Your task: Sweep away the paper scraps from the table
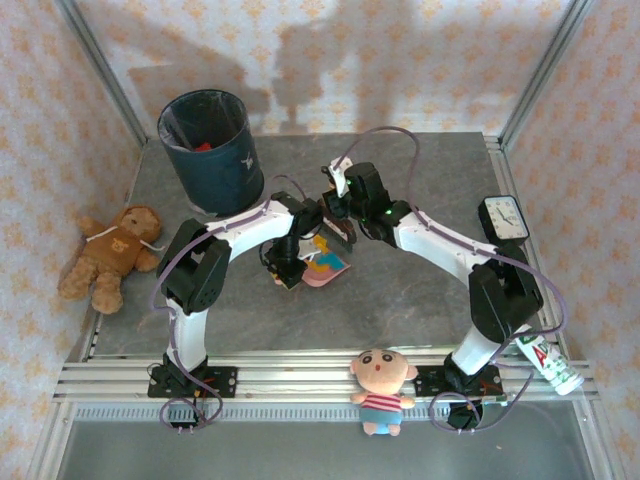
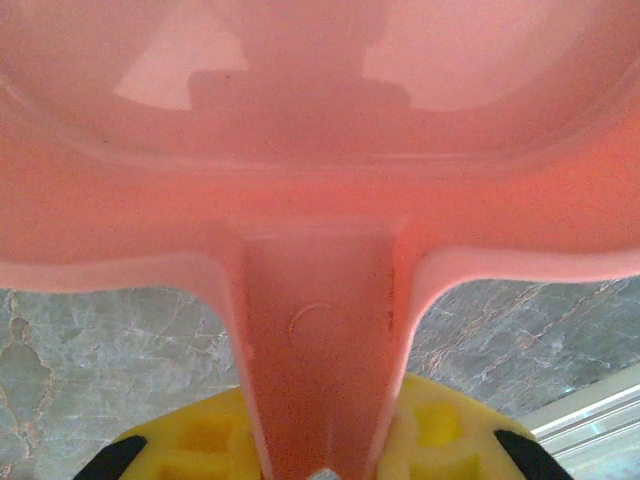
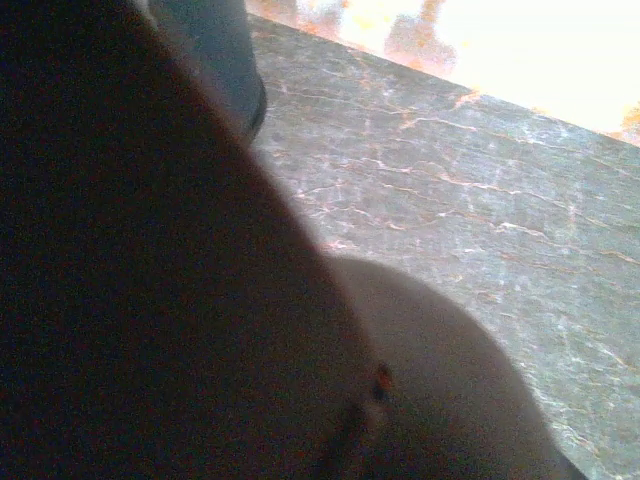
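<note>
"Where are the paper scraps [image 1: 320,260]?"
"In the pink dustpan [image 1: 335,272], middle of the table [image 1: 420,300]. The left gripper [image 1: 284,268] clamps its handle [image 2: 320,370]; the right gripper [image 1: 343,228] is clenched beside it, on what I can't tell."

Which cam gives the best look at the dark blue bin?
Top external: the bin stands in nearly full view, rim and wall clear, at the table's far left. Right wrist catches just a blurred strip of its lower wall.
</note>
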Motion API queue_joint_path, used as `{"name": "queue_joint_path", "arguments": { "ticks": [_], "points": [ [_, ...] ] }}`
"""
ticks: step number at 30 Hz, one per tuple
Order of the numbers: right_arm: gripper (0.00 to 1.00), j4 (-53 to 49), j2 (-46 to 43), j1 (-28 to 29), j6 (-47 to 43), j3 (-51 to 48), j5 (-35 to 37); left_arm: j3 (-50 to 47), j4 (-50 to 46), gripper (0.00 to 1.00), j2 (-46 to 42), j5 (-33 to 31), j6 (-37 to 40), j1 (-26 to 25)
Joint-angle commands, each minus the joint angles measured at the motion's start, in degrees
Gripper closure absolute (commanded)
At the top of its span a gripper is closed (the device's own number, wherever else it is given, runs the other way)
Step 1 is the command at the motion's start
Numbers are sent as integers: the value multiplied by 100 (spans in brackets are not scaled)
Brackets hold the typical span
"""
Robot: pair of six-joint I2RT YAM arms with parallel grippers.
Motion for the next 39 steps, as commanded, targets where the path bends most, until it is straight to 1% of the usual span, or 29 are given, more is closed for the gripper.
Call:
{"name": "queue_joint_path", "arguments": {
  "ticks": [1, 8, 15, 22, 26, 39],
  "points": [
    [100, -442, -150, 30, -177, -12, -420, 32, -75, 100, -62, -150, 3, -39],
    [100, -992, -456, 33, -253, -131, -538, 76, 26, 100, -113, -356, -113, -13],
    [100, -973, -714, 34, -157, -270, -640, 127, 48, 100, -100, -407, -166, 14],
    [100, -565, -803, 33, 158, -356, -591, 113, 50, 100, -136, -325, -166, 13],
    [100, -294, -916, 33, 372, -456, -405, 78, 93, 100, -234, -305, -175, 14],
    [100, 76, -1678, 11, 597, -825, 116, 26, 255, 100, -280, -337, -208, 13]
  ]
}}
